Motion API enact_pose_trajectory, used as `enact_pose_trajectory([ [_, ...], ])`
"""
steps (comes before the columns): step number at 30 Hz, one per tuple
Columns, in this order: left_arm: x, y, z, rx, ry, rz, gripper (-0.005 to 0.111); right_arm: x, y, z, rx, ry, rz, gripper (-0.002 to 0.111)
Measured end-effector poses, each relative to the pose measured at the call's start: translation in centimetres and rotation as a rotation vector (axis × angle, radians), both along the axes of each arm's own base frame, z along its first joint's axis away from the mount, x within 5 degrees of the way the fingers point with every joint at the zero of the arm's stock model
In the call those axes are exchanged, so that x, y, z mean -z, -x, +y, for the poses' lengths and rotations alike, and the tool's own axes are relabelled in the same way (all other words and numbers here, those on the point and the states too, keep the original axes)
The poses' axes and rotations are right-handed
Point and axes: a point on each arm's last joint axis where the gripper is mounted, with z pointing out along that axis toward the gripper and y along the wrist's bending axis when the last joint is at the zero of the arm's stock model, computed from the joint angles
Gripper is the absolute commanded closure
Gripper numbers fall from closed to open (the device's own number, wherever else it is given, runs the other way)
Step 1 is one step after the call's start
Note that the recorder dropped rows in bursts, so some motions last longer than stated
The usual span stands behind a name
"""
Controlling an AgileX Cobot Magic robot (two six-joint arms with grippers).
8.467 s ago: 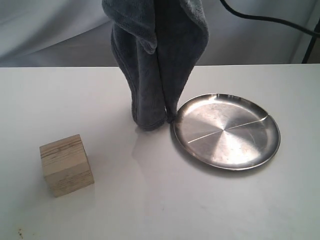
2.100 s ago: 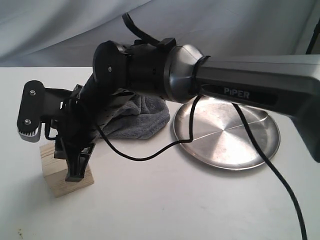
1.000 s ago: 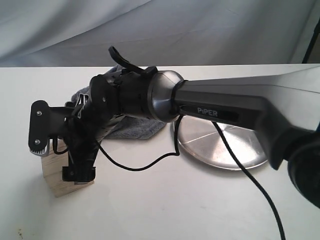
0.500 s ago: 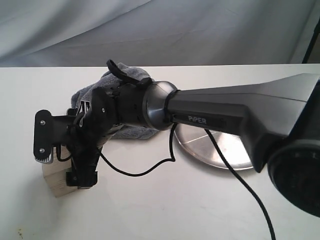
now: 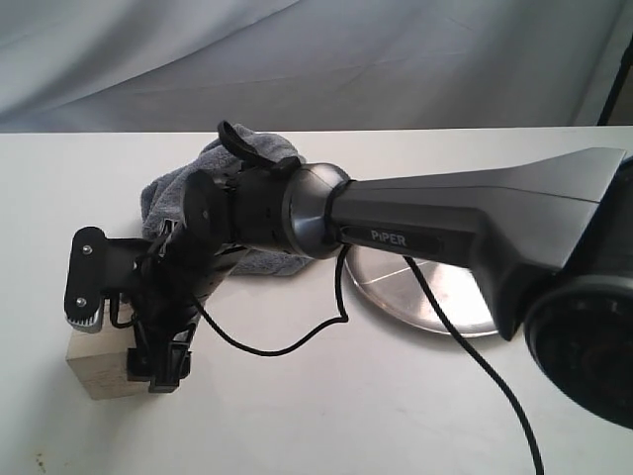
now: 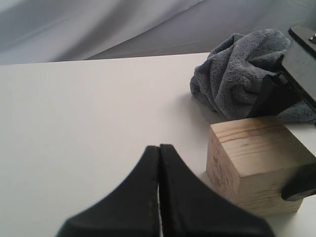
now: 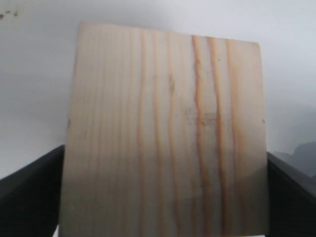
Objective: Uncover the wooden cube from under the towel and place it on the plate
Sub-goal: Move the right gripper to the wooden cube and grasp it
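Low left in exterior view, wooden cube (image 5: 94, 374) sits on bench (image 5: 346, 416), clear of the plate (image 5: 391, 297). Right hand (image 5: 119, 346) reaches across & straddles it. Per wrist cam its fingers (image 7: 29, 197) lie flat vs both cube sides, pinching it. Towel (image 5: 183, 183) lies bunched behind cube, near but apart. Plate sits right of towel, partly hid by arm. Left hand (image 6: 158, 153) tips pressed together, raised clear of cube.

The white bench (image 5: 396, 416) carries the wooden cube (image 5: 99, 371), the crumpled grey towel (image 5: 173, 193) and, apparently flat, the partly hidden plate (image 5: 386, 292).
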Motion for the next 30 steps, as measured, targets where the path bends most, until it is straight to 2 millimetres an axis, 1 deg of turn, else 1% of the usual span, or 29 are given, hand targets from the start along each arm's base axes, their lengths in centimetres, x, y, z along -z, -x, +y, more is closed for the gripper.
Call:
enact_pose_trajectory([
  [1,0.0,0.0,0.0,0.0,0.0,0.0,0.107,0.0,0.0,0.0,-0.002,0.0,0.003,0.055],
  [3,0.0,0.0,0.0,0.0,0.0,0.0,0.107,-0.1,0.0,0.0,-0.006,0.001,0.003,0.068],
  [5,0.0,0.0,0.0,0.0,0.0,0.0,0.107,-0.1,0.0,0.1,-0.011,0.001,0.001,0.085],
  [6,0.0,0.0,0.0,0.0,0.0,0.0,0.107,-0.1,0.0,0.1,-0.015,0.001,0.001,0.091],
  [7,0.0,0.0,0.0,0.0,0.0,0.0,0.107,-0.1,0.0,0.1,-0.016,0.001,0.0,0.1],
  [8,0.0,0.0,0.0,0.0,0.0,0.0,0.107,-0.1,0.1,0.1,-0.017,0.0,0.001,0.106],
  [9,0.0,0.0,0.0,0.0,0.0,0.0,0.107,-0.1,0.1,0.1,-0.018,0.001,0.002,0.108],
  [13,0.0,0.0,0.0,0.0,0.0,0.0,0.107,-0.4,0.1,0.0,-0.023,0.001,0.003,0.108],
  [15,0.0,0.0,0.0,0.0,0.0,0.0,0.107,-1.2,0.3,-0.1,-0.028,-0.002,0.003,0.108],
  [19,0.0,0.0,0.0,0.0,0.0,0.0,0.107,-4.1,0.7,-0.4,-0.036,-0.038,-0.025,0.108],
  [20,0.0,0.0,0.0,0.0,0.0,0.0,0.107,-5.2,0.7,-0.5,-0.036,-0.057,-0.04,0.108],
  [23,0.0,0.0,0.0,0.0,0.0,0.0,0.107,-7.7,1.1,-0.9,-0.04,-0.092,-0.066,0.108],
  [27,0.0,0.0,0.0,0.0,0.0,0.0,0.107,-10.2,1.8,-1.6,-0.06,-0.108,-0.069,0.108],
  [30,0.0,0.0,0.0,0.0,0.0,0.0,0.107,-11.3,2.2,-2.3,-0.079,-0.09,-0.044,0.108],
])
